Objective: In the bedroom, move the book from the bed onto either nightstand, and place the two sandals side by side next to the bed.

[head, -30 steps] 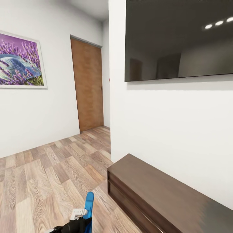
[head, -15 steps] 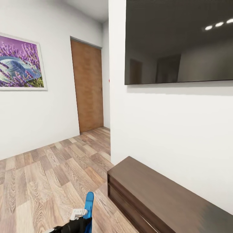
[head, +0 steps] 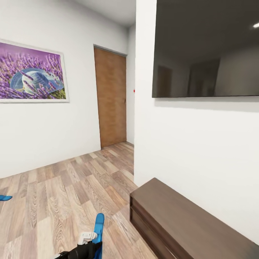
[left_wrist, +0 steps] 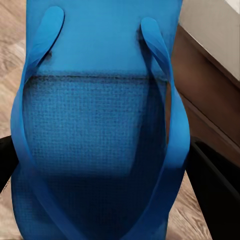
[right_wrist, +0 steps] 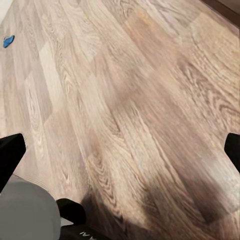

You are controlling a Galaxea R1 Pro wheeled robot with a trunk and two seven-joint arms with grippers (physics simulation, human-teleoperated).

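Camera panned; held sandal [head: 99, 228] points up, second sandal [head: 5, 197] appeared.

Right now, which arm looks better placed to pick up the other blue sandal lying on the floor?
Probably the right: its gripper is open and empty above the plank floor. The left gripper already holds one sandal. The second sandal lies far off to the left.

Left gripper [head: 94, 239]: low before the body, fingers clamped on a sandal [left_wrist: 100, 125]. Right gripper [right_wrist: 120, 150]: fingers spread wide, holding nothing.
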